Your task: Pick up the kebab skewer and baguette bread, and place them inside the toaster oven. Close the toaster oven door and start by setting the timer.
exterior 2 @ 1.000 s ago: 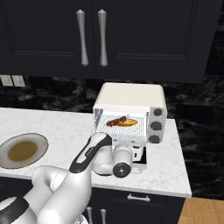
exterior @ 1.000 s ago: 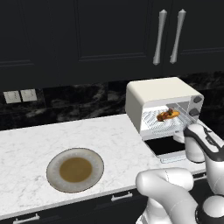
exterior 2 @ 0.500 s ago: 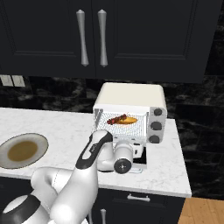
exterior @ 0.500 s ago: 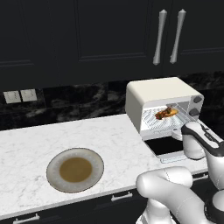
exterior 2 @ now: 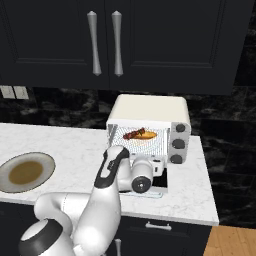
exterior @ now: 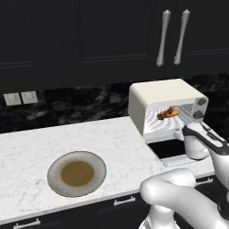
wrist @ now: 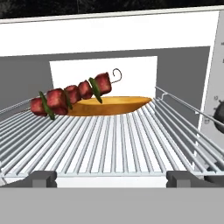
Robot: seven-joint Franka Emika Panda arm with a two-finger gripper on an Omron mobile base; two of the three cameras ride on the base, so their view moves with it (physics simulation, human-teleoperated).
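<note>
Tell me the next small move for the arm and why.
Probably keep the open gripper moving forward to push the rack deeper into the toaster oven: the kebab skewer and baguette bread already lie on the rack, and the door hangs open.

The toaster oven [exterior: 166, 107] stands on the counter [exterior: 53, 143], near its right end and against the back wall. Its door [exterior: 172, 150] lies folded down flat in front of it. Inside, on the wire rack [wrist: 109, 140], the baguette [wrist: 109, 106] lies toward the back, and the skewer [wrist: 72, 96] rests on its left part. The knobs [exterior 2: 177, 142] are to the right of the opening. The plate [exterior: 77, 173] sits on the counter, well apart to the left. The gripper [wrist: 111, 178] hangs before the opening, just above the door.
</note>
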